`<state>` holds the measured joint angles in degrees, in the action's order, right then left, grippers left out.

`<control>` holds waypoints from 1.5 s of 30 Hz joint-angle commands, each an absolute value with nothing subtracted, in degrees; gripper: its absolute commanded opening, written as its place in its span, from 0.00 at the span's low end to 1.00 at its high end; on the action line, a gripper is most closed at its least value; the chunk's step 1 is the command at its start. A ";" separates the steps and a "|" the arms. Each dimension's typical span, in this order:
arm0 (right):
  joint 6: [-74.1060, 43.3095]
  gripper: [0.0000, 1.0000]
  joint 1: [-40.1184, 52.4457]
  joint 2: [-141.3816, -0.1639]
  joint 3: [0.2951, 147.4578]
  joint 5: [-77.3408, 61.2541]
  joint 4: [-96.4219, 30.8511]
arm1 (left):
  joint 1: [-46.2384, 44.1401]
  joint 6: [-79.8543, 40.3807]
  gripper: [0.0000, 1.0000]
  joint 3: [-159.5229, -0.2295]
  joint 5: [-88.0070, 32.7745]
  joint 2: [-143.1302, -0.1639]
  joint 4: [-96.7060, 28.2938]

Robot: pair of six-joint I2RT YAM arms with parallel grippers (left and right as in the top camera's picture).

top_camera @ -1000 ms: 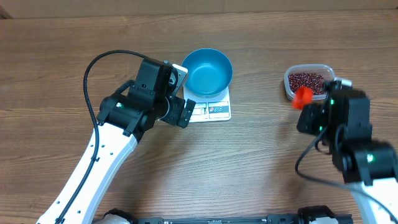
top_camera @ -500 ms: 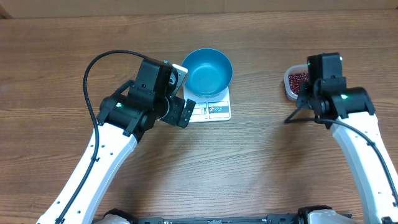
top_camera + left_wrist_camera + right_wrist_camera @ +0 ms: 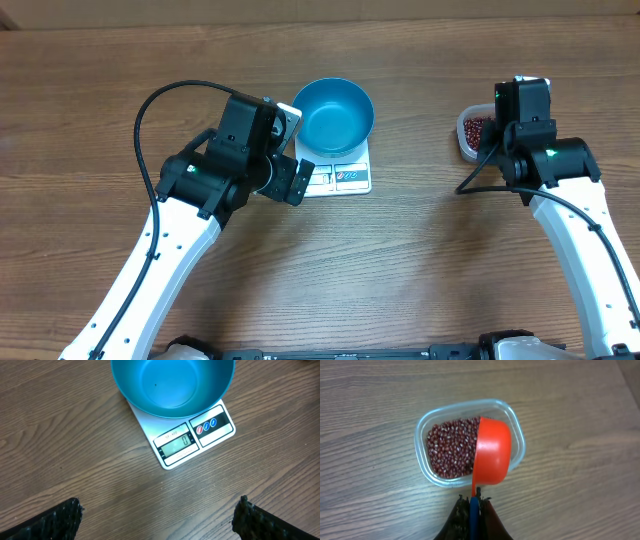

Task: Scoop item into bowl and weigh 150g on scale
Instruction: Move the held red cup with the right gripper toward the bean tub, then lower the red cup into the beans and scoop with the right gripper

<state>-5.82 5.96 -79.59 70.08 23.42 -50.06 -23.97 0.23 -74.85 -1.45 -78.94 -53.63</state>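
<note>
- Right gripper (image 3: 474,506): I find the jaws pinched on the handle of the scoop (image 3: 492,450). The scoop's long axis runs 6 to 12 o'clock from the fingers.
- Beans (image 3: 451,447): dark red-brown and loose in the tub (image 3: 418,435), at 11 o'clock from the fingers. The cup overlies the tub's 3 o'clock side. The right arm is the nearer.
- Bowl (image 3: 172,385): blue, empty, sitting on the scale (image 3: 192,442), at 9 o'clock from the tub in the overhead view.
- Left gripper (image 3: 157,522): jaws spread wide, holding nothing, with the bowl at 12 o'clock.
</note>
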 commanded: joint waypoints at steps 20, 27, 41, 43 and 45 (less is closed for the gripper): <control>8.05 0.03 -2.28 -93.65 84.18 14.90 -53.71 | -24.12 1.32 1.00 -75.64 -1.26 -79.40 -53.54; 9.50 0.03 -2.28 -98.13 84.12 16.64 -54.41 | -24.12 1.32 1.00 -75.61 -1.26 -79.40 -53.54; 11.90 0.04 -2.26 -102.59 84.05 21.21 -53.17 | -24.12 1.30 0.99 -75.64 -1.26 -79.40 -53.54; 12.14 0.04 -2.26 -102.59 84.01 18.63 -53.04 | -24.12 1.32 1.00 -75.64 -1.26 -79.40 -53.54; 12.29 0.03 -2.26 -102.59 83.96 15.38 -52.93 | -24.12 1.32 1.00 -75.61 -1.28 -79.40 -53.54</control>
<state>11.84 -2.26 -102.30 82.39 19.57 -53.49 -23.97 0.23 -74.85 -1.45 -78.94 -53.63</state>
